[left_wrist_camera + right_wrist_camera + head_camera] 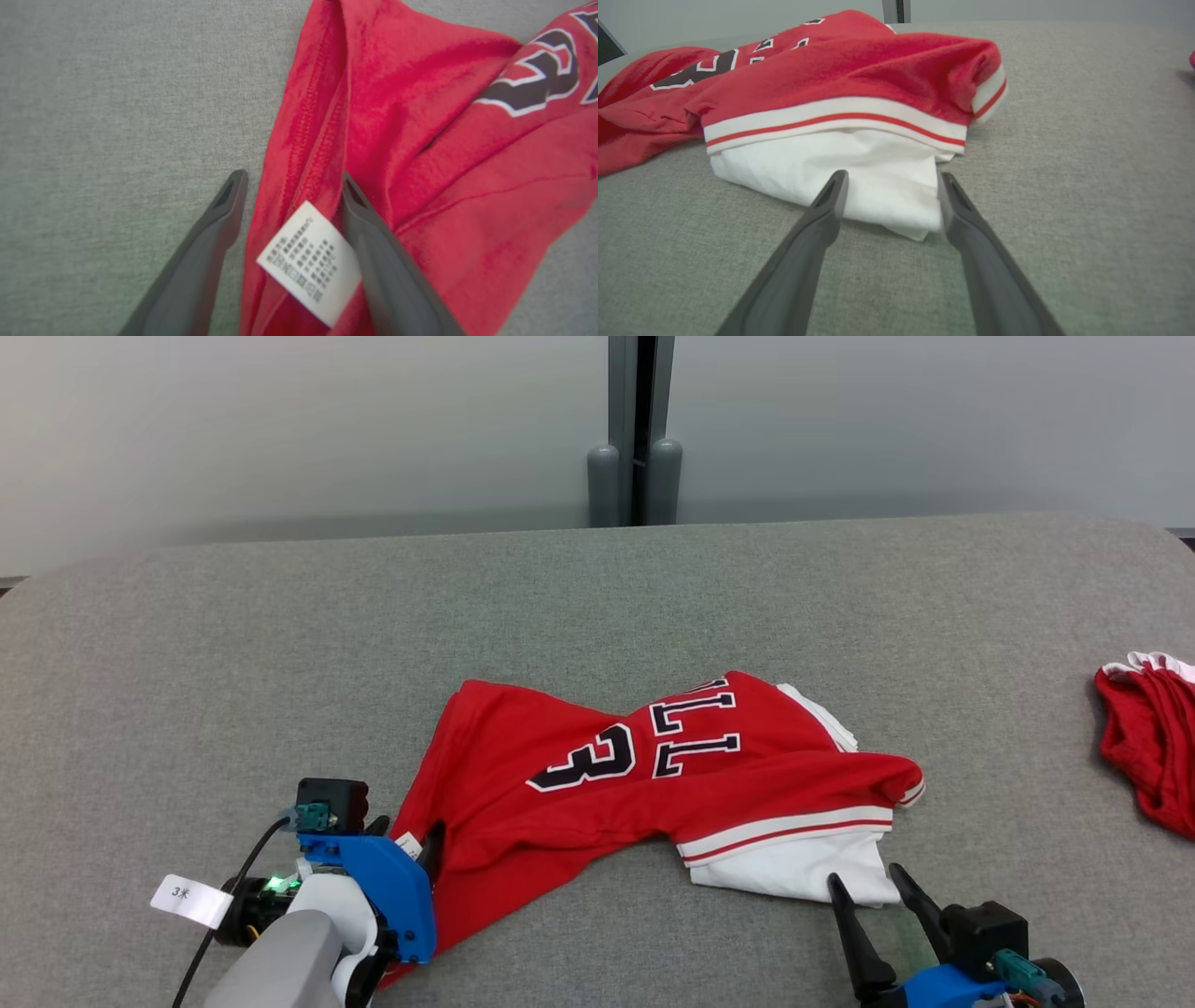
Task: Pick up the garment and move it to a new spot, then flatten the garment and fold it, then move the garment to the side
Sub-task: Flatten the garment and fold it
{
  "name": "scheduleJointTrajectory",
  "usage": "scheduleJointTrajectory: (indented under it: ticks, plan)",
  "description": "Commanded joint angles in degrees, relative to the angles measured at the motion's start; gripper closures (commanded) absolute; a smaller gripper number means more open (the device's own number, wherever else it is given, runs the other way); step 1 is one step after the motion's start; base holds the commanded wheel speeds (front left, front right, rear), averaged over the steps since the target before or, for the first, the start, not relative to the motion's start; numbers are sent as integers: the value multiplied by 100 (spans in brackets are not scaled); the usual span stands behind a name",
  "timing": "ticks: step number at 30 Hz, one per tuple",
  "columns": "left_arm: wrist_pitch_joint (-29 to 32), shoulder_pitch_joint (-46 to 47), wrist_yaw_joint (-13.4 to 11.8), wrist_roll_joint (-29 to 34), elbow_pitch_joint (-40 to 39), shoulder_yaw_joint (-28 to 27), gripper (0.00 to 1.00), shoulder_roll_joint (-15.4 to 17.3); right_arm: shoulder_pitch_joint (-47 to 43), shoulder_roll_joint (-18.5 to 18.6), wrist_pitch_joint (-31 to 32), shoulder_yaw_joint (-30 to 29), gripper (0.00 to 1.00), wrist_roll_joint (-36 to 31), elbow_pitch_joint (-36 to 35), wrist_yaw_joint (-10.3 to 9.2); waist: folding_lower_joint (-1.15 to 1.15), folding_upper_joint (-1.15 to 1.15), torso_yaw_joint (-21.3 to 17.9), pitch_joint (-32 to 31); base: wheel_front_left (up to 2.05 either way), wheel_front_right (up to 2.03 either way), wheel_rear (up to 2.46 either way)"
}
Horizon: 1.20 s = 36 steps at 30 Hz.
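The garment (653, 775) is a red jersey with a black "3", black letters, a white-and-red striped band and a white layer underneath. It lies crumpled on the grey table (280, 644). My left gripper (406, 835) is open at the garment's near-left end. In the left wrist view its fingers straddle a red hem fold (308, 140) and a white care label (310, 261). My right gripper (864, 875) is open at the white layer's near edge. In the right wrist view the white cloth (859, 172) lies just ahead of and between the tips (892, 176).
A second red cloth with white trim (1153, 747) lies at the table's right edge. A grey wall with a dark post (635, 429) stands behind the table. A white paper tag (189, 899) hangs from the left arm's cable. Bare grey table surrounds the garment.
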<state>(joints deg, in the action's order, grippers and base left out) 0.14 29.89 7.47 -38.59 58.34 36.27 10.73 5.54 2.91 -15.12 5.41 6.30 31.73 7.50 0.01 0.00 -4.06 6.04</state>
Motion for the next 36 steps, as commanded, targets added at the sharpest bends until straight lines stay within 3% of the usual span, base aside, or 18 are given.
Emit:
scheduleJointTrajectory:
  ticks: [1,2,3,4,8,21,29,36]
  plan:
    - [69,29,5,-65,55,57,0,-4,49,5,-1,7,0,32,-3,-2,-1,0,2,11,0,0,0]
    - [116,33,5,-108,75,102,23,-3,63,5,-1,10,0,29,-1,-2,-1,0,2,22,0,0,0]
    - [130,39,5,-153,98,130,73,4,77,5,-1,15,0,27,4,-2,-1,0,3,31,0,0,0]
    - [126,47,5,-188,120,167,100,11,95,5,-1,16,0,25,10,-2,-1,0,6,36,0,0,0]
    - [34,130,5,-289,118,331,100,41,110,5,-1,12,0,34,39,-2,-1,0,46,-2,0,0,0]
    - [-1230,465,5,-472,-465,626,100,33,-228,6,-1,-74,0,142,204,-2,-1,0,373,-592,0,0,0]
    - [-1430,219,-40,-441,-472,606,100,94,-369,5,-1,-146,0,161,233,-2,-1,0,498,-730,0,0,0]
    - [-1496,559,-127,-385,-266,467,100,253,-198,6,-1,-49,0,107,204,-2,-1,0,284,-549,0,0,0]
